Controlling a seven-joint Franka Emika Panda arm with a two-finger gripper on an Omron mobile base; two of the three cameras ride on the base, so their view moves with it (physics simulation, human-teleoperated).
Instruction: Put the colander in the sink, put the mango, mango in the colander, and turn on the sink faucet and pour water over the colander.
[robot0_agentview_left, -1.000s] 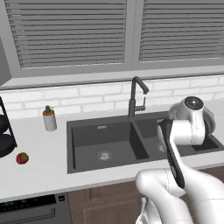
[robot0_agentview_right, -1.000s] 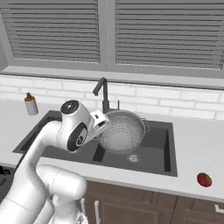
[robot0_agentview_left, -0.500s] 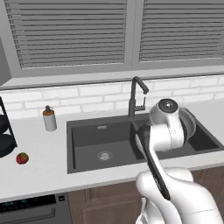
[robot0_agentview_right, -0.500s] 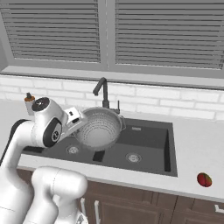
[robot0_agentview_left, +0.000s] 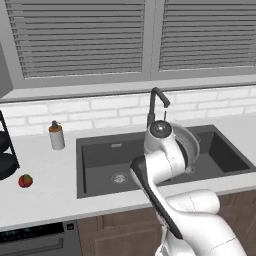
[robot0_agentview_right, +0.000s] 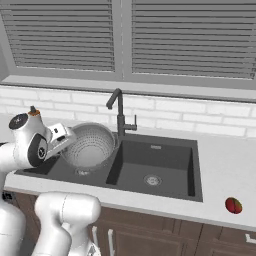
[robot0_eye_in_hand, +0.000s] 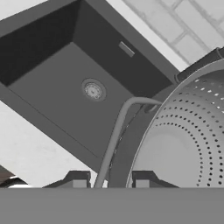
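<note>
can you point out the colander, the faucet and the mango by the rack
colander (robot0_agentview_right: 92, 146), right base view, on its perforated inner wall.
sink faucet (robot0_agentview_right: 119, 112), right base view, on its upright neck.
mango (robot0_agentview_left: 25, 181), left base view, on its red skin.

We count one small silvery-grey perforated metal colander (robot0_agentview_right: 91, 146), just beside the one tall dark grey gooseneck faucet (robot0_agentview_right: 118, 113). Below that faucet lies one dark charcoal rectangular sink (robot0_agentview_right: 191, 172) with two basins and two round silver drains. On the counter, well away from the faucet on either side, we count two small red mangos (robot0_agentview_left: 25, 181) (robot0_agentview_right: 233, 205), plus one small grey soap dispenser (robot0_agentview_left: 56, 135).
</note>
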